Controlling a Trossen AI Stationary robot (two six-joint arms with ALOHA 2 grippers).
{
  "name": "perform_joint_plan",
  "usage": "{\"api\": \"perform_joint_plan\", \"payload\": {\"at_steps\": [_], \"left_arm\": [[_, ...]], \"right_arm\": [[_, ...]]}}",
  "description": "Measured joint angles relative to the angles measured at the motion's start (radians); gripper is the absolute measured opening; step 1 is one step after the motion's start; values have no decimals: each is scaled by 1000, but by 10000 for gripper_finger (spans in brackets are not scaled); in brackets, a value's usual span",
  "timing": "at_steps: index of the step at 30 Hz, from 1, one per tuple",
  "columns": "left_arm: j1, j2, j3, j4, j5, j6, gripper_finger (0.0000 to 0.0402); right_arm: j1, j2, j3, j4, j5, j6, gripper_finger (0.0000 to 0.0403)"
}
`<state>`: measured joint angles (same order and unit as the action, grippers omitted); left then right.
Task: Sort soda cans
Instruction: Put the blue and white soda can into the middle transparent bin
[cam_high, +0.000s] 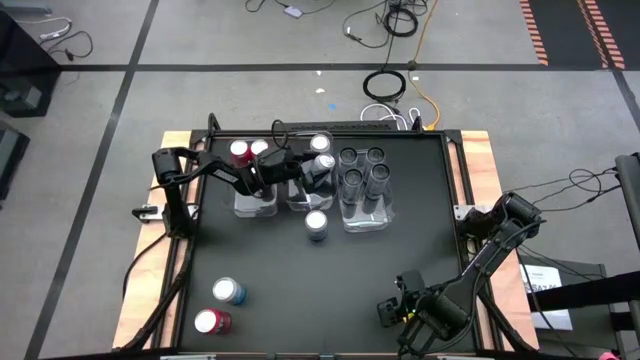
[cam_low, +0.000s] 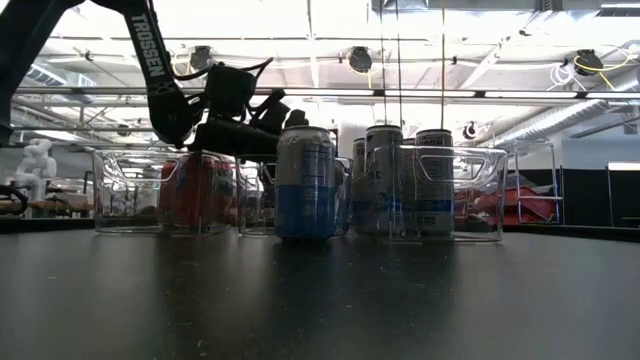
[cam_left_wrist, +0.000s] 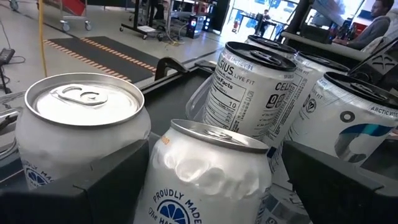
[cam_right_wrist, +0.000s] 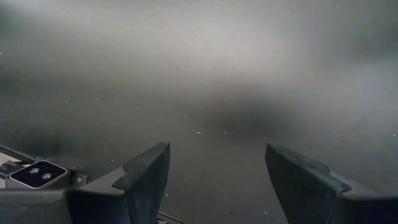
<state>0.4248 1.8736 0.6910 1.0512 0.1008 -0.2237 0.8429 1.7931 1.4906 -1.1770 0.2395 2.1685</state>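
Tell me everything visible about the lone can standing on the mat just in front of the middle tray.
The blue-and-silver soda can is a small metal cylinder with a silvery round top. It stands upright on the black table mat, outside and just in front of the middle clear plastic tray. No gripper touches it. From table height, its side shows a blue lower band under silver.

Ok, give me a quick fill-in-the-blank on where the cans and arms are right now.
1. The right-hand tray holds ___ grey cans.
2. The left gripper is over the ___ tray.
3. ___ cans stand loose on the table, outside the trays.
4. The right gripper holds ___.

Missing: four; middle; three; nothing
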Motion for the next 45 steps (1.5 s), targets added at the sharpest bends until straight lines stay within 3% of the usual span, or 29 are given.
{"api": "perform_joint_plan", "payload": {"at_steps": [14, 22, 35, 42, 45], "left_arm": [[0, -46, 0, -29, 8, 0, 377], [1, -116, -1, -126, 7, 2, 377], [0, -214, -1, -269, 7, 107, 377], [3, -309, -1, -310, 5, 170, 377], [2, -369, -1, -398, 3, 203, 377]], "right_arm": [[0, 0, 0, -1, 0, -8, 255], [0, 0, 0, -2, 0, -15, 255], [0, 0, 0, -6, 42, -27, 255], [0, 0, 0, -5, 55, -34, 255], [0, 0, 0, -6, 56, -36, 255]]}}
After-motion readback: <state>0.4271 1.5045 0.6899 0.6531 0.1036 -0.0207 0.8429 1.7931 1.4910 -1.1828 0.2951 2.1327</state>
